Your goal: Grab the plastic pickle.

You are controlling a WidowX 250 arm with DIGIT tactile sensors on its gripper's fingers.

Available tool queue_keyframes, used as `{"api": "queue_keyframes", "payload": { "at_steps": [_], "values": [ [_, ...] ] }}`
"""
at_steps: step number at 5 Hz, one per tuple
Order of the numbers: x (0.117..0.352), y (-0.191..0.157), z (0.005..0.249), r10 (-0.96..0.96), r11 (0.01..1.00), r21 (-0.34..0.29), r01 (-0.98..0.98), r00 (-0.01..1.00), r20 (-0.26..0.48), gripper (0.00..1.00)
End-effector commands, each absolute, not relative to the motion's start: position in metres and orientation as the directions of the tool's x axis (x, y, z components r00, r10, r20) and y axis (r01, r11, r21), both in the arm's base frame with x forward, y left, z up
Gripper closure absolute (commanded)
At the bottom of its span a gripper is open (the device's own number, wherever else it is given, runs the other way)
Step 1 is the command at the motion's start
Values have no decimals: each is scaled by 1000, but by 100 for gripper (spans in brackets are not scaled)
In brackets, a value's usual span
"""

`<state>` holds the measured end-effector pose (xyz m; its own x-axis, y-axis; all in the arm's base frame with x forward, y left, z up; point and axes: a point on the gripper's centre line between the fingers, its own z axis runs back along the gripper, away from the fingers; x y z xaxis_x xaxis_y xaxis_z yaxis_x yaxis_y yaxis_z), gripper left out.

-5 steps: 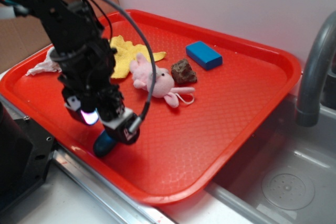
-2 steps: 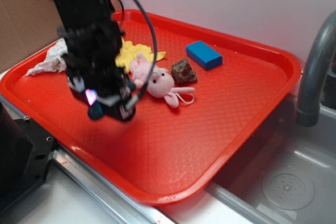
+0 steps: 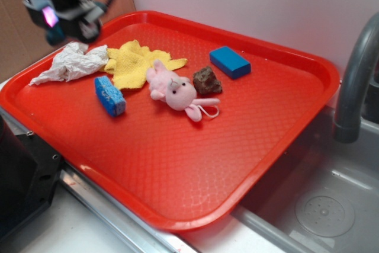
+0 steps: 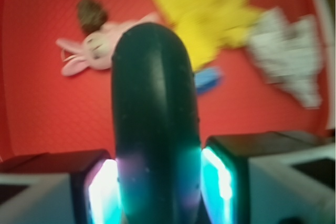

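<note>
Claw (image 4: 156, 182) clamped on the plastic pickle (image 4: 155, 124), gripped near one end so most of its length juts forward. Both hang high over the red tray (image 3: 278, 117) at its 10 o'clock corner. A moment ago the claw was low over the tray; the small blue sponge (image 3: 110, 95) is now uncovered.

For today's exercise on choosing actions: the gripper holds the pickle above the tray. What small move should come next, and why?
Probably just hold steady, jaws closed. In the wrist view the pickle sits clamped between both fingers, and the gripper hangs clear above the tray's far-left corner, so the grab looks complete.
</note>
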<state>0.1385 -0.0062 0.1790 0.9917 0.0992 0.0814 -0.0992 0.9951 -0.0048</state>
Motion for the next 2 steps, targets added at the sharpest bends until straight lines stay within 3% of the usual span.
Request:
{"api": "queue_keyframes", "payload": {
  "at_steps": [1,2],
  "values": [
    [121,11,269,161,986,7,-165,970,183,100],
    [125,10,255,147,989,9,-149,979,144,100]
  ]
}}
